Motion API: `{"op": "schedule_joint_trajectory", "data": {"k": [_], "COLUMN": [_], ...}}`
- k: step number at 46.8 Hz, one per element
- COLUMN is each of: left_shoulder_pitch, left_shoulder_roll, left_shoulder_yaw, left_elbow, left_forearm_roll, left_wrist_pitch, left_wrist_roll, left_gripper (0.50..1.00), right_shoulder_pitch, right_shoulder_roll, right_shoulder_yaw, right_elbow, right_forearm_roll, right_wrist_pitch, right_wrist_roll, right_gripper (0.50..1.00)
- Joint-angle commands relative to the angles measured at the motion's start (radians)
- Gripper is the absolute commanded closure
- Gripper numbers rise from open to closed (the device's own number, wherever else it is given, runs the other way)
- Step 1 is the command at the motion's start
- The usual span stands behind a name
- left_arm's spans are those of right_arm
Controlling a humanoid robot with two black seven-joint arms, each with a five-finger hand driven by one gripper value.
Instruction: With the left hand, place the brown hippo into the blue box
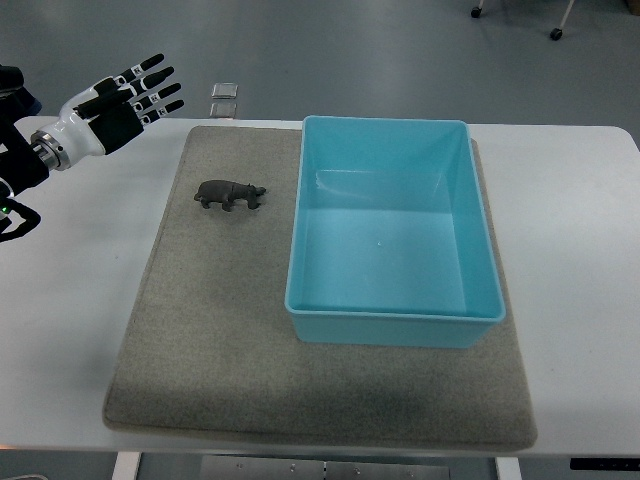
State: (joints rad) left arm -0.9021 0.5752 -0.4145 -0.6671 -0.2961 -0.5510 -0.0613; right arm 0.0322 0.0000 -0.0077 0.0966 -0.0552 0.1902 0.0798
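A small brown hippo (pixel 229 194) stands on the grey mat (pixel 210 340), just left of the blue box (pixel 393 315). The box is open-topped and holds nothing. My left hand (pixel 130 98) hovers at the upper left, beyond the mat's far left corner and well away from the hippo. Its fingers are spread out straight and hold nothing. The right arm does not show.
The mat lies on a white table (pixel 70 330). A small clear square item (pixel 224 98) sits on the floor past the table's far edge. Chair casters (pixel 555 33) show at the top right.
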Motion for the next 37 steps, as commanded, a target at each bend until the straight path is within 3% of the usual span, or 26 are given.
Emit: {"op": "schedule_joint_trajectory", "data": {"k": [1, 25, 37], "left_shoulder_pitch": [0.000, -0.017, -0.032], "left_shoulder_roll": [0.000, 0.005, 0.012], "left_shoulder_yaw": [-0.001, 0.002, 0.002], "left_elbow": [0.000, 0.001, 0.014], "left_forearm_roll": [0.000, 0.035, 0.313], "left_wrist_pitch": [0.000, 0.006, 0.008], "left_wrist_roll": [0.000, -0.022, -0.043], "left_gripper": [0.501, 0.501, 0.501], "right_shoulder_pitch": [0.000, 0.000, 0.000], "right_shoulder_roll": [0.000, 0.000, 0.000], "right_shoulder_yaw": [0.000, 0.000, 0.000], "right_elbow": [0.000, 0.000, 0.000], "right_forearm_roll": [0.000, 0.000, 0.000], "right_wrist_pitch": [0.000, 0.000, 0.000], "right_wrist_roll": [0.000, 0.000, 0.000], "right_gripper": [0.564, 0.564, 0.564]}}
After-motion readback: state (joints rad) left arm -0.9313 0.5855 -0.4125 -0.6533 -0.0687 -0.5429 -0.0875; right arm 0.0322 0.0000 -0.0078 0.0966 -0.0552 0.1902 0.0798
